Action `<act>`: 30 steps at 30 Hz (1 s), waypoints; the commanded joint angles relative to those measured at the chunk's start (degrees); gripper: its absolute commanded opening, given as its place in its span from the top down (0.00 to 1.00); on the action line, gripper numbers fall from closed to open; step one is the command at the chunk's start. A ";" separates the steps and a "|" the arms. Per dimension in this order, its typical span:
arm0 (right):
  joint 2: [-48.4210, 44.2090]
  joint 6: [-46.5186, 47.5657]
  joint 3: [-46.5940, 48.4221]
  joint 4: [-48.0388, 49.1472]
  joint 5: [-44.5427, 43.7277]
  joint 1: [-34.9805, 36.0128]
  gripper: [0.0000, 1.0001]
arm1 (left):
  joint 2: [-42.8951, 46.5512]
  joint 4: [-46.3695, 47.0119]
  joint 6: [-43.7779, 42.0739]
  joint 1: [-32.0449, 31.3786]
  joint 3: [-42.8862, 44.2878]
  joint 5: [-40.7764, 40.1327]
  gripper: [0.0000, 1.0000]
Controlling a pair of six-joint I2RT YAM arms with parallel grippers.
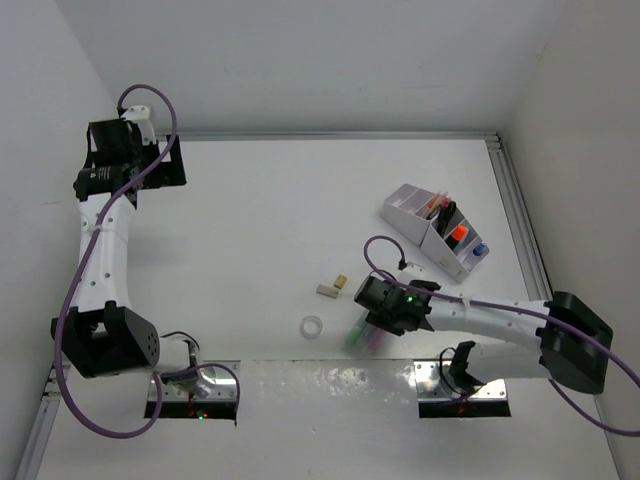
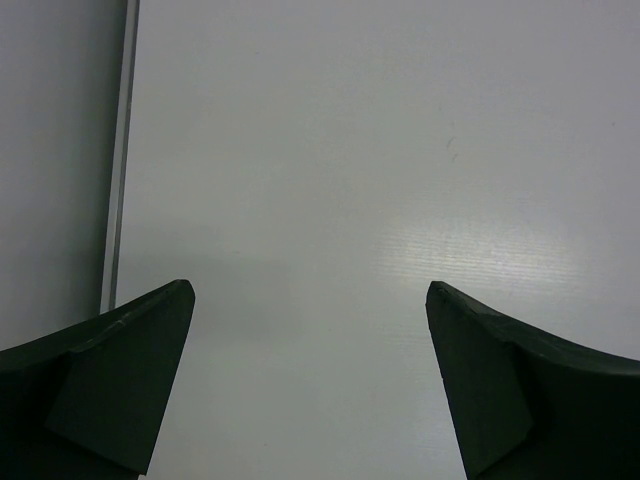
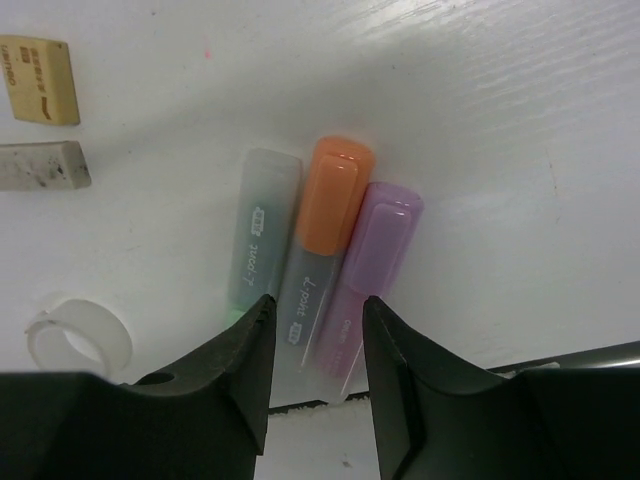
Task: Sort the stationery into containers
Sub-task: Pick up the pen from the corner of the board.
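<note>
As right hand (image 3: pixel 318 300) straddles orange highlighter (image 3: pixel 325 215): not yet clenched
Left hand (image 2: pixel 308 288): released, idle
Next: clench, lift, carry to organizer (image 1: pixel 400 208)

Left arm (image 1: pixel 100 250) folded back, left fingers (image 2: pixel 120 380) spread wide, right arm (image 1: pixel 490 318) reaching inward, right fingers (image 3: pixel 240 370) partly apart, pointing down.

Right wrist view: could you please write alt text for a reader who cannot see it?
The right gripper, standing open, brackets an orange-capped highlighter lying between a green highlighter and a purple highlighter on the white table. Two erasers and a tape ring lie at picture left.
</note>
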State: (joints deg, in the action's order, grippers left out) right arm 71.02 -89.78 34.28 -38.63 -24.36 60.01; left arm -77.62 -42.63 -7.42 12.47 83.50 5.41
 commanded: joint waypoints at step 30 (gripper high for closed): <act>-1.33 -9.63 -10.37 -0.30 -2.97 0.11 0.81 | 1.07 2.64 0.65 -0.16 -1.06 1.27 0.00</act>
State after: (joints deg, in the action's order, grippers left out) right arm 68.62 -98.54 26.15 -33.74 -25.61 60.14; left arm -77.67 -42.19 -7.20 12.47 82.41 6.63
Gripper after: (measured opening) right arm 0.193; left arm 0.996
